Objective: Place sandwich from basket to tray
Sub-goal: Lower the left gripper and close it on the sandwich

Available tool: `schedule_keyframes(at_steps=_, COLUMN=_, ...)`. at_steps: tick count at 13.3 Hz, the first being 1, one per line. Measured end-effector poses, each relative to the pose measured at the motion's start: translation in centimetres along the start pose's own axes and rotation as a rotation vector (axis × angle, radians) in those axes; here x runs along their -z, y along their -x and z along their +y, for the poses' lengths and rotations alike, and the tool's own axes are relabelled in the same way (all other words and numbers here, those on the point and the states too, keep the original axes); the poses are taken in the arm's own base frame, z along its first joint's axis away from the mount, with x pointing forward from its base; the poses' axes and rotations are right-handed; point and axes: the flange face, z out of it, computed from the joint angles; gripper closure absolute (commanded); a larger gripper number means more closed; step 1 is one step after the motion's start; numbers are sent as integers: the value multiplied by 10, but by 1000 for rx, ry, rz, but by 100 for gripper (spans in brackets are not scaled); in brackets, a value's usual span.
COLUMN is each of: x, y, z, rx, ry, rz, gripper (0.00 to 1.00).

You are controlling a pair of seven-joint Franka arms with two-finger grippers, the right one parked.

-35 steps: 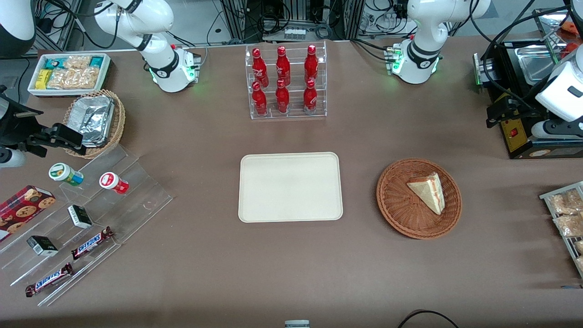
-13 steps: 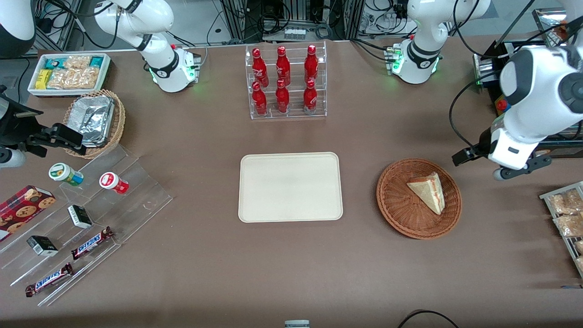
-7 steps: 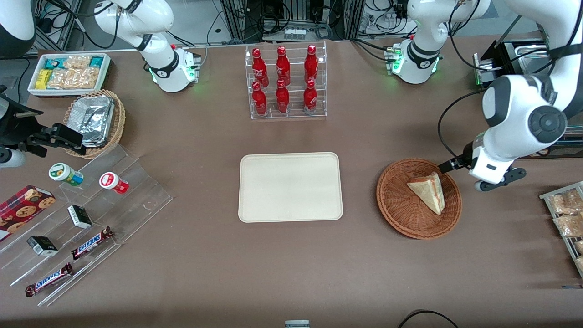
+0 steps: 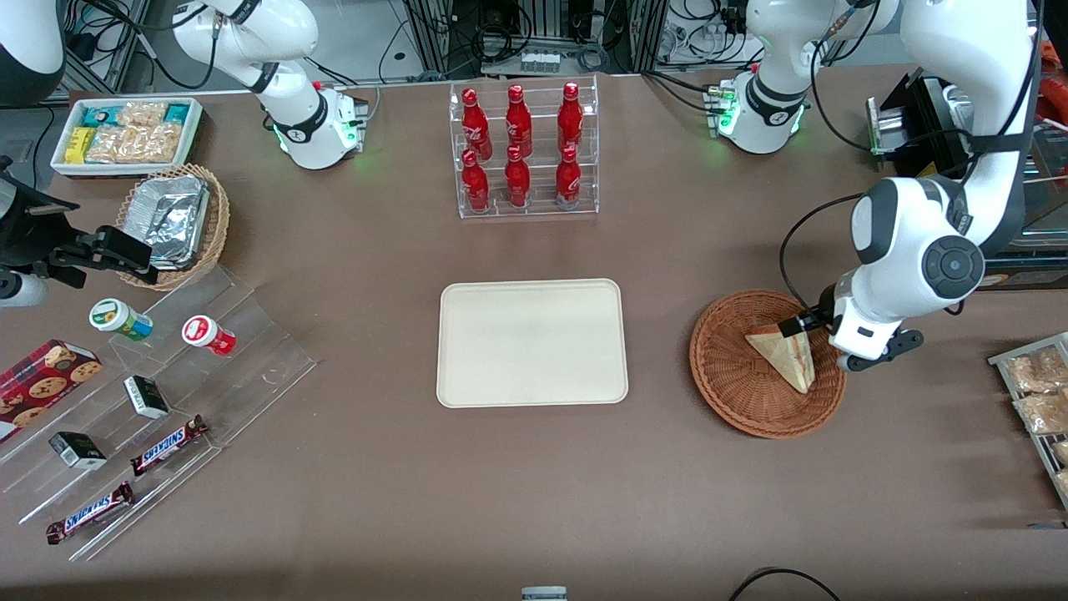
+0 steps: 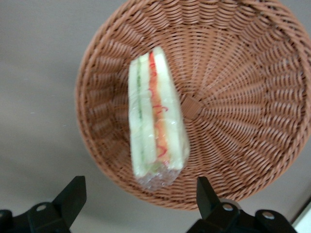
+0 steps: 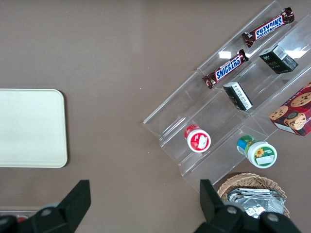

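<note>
Sandwich (image 4: 783,354): triangular wedge of pale bread, lying on its side in the basket (image 4: 734,384), off the basket's woven centre and toward the working arm's end of the desk. Wrist view shows the cut edge (image 5: 155,126) with green, red and pink filling layers under clear wrap.

Basket: round, shallow, reddish-brown wicker, resting on the desk (image 4: 534,484) beside the tray and apart from it, toward the working arm's end.

Tray (image 4: 531,342): flat, cream-white, rectangular with rounded corners, at the middle of the desk; nothing lies on it.

Hand (image 4: 822,330): the left arm's, hanging above the basket rim nearest the working arm's end, close to the sandwich's wide end. In the wrist view its two dark fingers (image 5: 73,196) stand wide apart with the sandwich between them in line of sight; nothing is gripped.

Bottle rack (image 4: 524,150): clear acrylic, holding six red bottles, near the desk edge farthest from the front camera, farther from that camera than the tray.

Stepped acrylic display (image 4: 167,417): toward the parked arm's end of the desk, carrying chocolate bars, small dark boxes and two round tubs.

Tan wicker basket (image 4: 215,229): holds foil trays, near the parked arm's end.
</note>
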Motion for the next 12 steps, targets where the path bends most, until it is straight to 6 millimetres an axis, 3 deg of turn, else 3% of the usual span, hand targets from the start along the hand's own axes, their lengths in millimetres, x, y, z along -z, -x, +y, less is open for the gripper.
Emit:
schedule_keyframes(at_steps=4, x=-19, y=-7, z=2, rx=9, ry=10, rz=2, gripper=1)
schedule_keyframes(at_steps=6, x=-28, y=-10, z=3, rx=11, ry=12, rz=3, gripper=9)
schedule_keyframes(at_steps=8, x=-35, y=-11, z=3, rx=15, ry=9, rz=-5, gripper=27)
schedule_keyframes(at_steps=12, x=-39, y=-12, z=3, rx=83, ry=11, rz=-6, gripper=87)
